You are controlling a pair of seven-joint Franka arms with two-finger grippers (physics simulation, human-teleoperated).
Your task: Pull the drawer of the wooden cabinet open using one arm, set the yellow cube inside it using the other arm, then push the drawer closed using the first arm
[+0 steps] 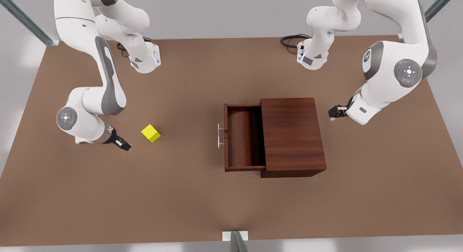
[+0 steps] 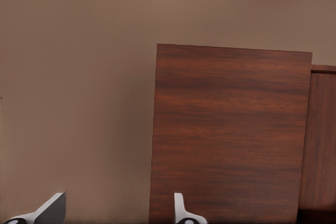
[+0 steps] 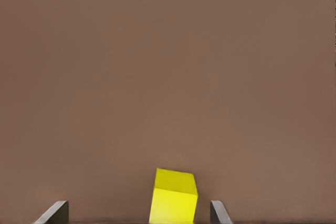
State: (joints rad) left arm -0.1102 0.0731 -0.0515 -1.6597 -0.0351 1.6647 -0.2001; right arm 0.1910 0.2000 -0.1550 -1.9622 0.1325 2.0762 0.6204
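The wooden cabinet [image 1: 292, 136] stands right of the table's middle in the front view. Its drawer [image 1: 243, 136] is pulled out toward the front view's left, with nothing inside and the silver handle [image 1: 219, 135] on its front. The yellow cube [image 1: 151, 133] rests on the table, well left of the drawer. My right gripper [image 1: 124, 145] is low beside the cube, on its left in the front view, open and apart from it. In the right wrist view the cube [image 3: 173, 198] sits just ahead between the fingers of the gripper [image 3: 137, 214]. My left gripper [image 1: 333, 112] waits open right of the cabinet [image 2: 231, 135] in the front view.
The brown table [image 1: 202, 201] has broad bare room in front of the cabinet and between cube and drawer. Both arm bases [image 1: 144, 60] stand along the far edge with cables. A metal post [image 1: 237, 241] stands at the near edge.
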